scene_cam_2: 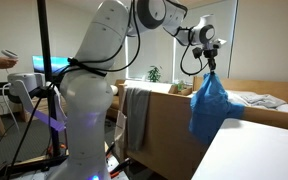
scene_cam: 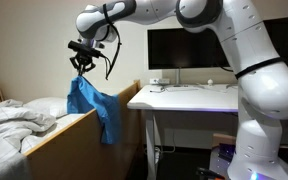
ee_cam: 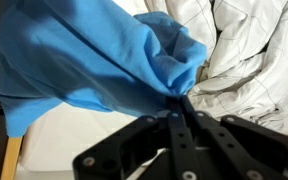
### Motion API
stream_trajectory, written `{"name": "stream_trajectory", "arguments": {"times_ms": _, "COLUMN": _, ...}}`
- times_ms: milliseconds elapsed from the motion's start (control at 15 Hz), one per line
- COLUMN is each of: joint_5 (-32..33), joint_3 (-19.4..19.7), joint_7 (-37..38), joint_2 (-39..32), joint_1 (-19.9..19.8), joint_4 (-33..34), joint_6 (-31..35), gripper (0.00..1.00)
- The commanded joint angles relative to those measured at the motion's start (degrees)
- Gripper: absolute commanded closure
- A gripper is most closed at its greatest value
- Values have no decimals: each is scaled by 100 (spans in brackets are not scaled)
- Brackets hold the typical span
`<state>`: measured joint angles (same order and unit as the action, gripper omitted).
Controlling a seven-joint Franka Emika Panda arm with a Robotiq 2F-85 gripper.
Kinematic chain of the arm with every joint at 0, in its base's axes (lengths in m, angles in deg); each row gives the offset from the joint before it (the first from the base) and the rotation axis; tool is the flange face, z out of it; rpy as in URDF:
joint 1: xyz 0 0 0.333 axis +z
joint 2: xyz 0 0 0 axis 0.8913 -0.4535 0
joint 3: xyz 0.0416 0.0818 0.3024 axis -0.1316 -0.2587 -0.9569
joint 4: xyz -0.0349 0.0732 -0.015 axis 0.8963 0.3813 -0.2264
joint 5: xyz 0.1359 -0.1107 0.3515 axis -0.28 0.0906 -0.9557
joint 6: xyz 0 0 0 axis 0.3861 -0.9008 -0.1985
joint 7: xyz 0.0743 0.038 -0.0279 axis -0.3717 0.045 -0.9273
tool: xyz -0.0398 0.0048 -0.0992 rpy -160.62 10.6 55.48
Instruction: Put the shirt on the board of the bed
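While one gripper hangs high, fingers clenched on bunched top of one blue shirt, scene reads left to right. Far left: one bed, rumpled white bedding. One wooden board along bed's near side. Shirt dangles at board's right end; whether it touches board, cannot tell. Right: one white desk, one dark monitor. Near right: white robot arm. In an exterior view, one grey cloth draped over board, left of shirt.
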<state>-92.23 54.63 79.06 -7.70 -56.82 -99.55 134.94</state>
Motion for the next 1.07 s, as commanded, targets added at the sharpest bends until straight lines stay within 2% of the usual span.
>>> {"name": "stream_trajectory", "arguments": {"times_ms": 0, "joint_5": 123, "joint_3": 23, "joint_7": 199, "joint_2": -26, "joint_1": 36, "joint_4": -25, "joint_6": -148, "gripper": 99}}
{"name": "stream_trajectory", "arguments": {"times_ms": 133, "joint_5": 166, "joint_3": 38, "joint_7": 199, "joint_2": -64, "joint_1": 53, "joint_4": -16, "joint_6": -226, "gripper": 99}}
{"name": "stream_trajectory", "arguments": {"times_ms": 200, "joint_5": 148, "joint_3": 29, "joint_7": 184, "joint_2": -82, "joint_1": 45, "joint_4": -27, "joint_6": -250, "gripper": 70}}
{"name": "stream_trajectory", "arguments": {"times_ms": 267, "joint_5": 146, "joint_3": 25, "joint_7": 171, "joint_2": -90, "joint_1": 42, "joint_4": -26, "joint_6": -289, "gripper": 69}}
{"name": "stream_trajectory", "arguments": {"times_ms": 933, "joint_5": 161, "joint_3": 112, "joint_7": 284, "joint_2": 67, "joint_1": 23, "joint_4": -233, "joint_6": -330, "gripper": 5}}
{"name": "stream_trajectory", "arguments": {"times_ms": 1000, "joint_5": 195, "joint_3": 144, "joint_7": 307, "joint_2": 146, "joint_1": 24, "joint_4": -295, "joint_6": -273, "gripper": 2}}
